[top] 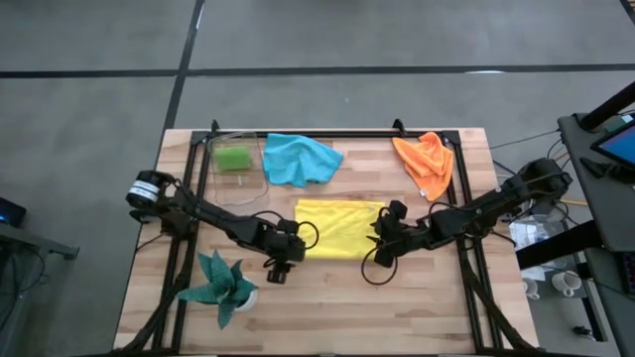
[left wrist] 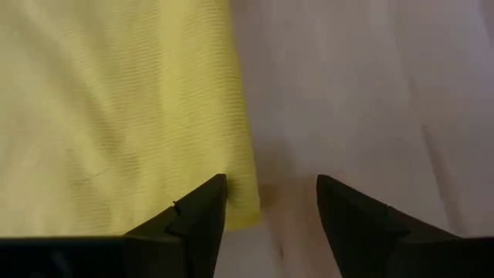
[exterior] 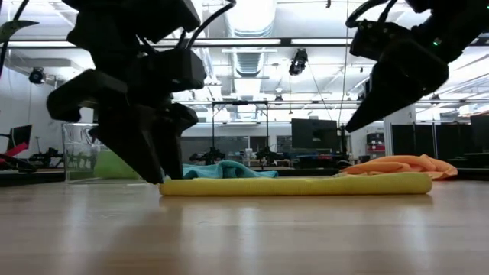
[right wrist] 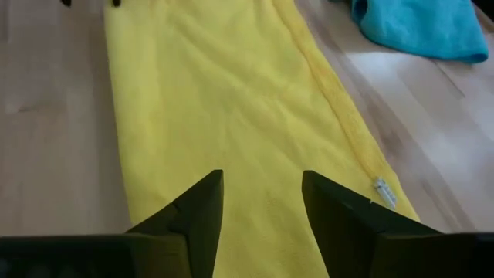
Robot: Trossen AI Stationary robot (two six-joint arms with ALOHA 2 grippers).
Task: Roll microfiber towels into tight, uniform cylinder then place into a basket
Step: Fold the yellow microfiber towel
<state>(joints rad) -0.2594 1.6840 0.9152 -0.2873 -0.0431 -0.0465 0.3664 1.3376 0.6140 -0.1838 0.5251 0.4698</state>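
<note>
The yellow towel (top: pixel 337 226) lies flat and folded in the middle of the table. My left gripper (left wrist: pixel 270 185) is open at the towel's near left corner (left wrist: pixel 245 208), one finger over the cloth and the other over bare wood. In the low view its fingers (exterior: pixel 157 172) reach down to the table at the towel's left end. My right gripper (right wrist: pixel 262 181) is open and hangs above the towel's right end (exterior: pixel 412 183), clear of it. The blue towel (top: pixel 301 159) and the orange towel (top: pixel 427 164) lie crumpled at the far side. The green towel (top: pixel 234 159) sits rolled in the clear basket (top: pixel 220 139). My left gripper comes slanting down from the table's left, its open fingers astride the yellow towel's near left corner (left wrist: pixel 245 208). I cannot tell whether a fingertip (left wrist: pixel 212 193) touches the cloth.
A dark teal plant in a white pot (top: pixel 220 283) stands near the front left, close in front of my left arm. A black metal frame (top: pixel 461 198) runs along the table's sides and far edge. Bare wood shows in front of the yellow towel.
</note>
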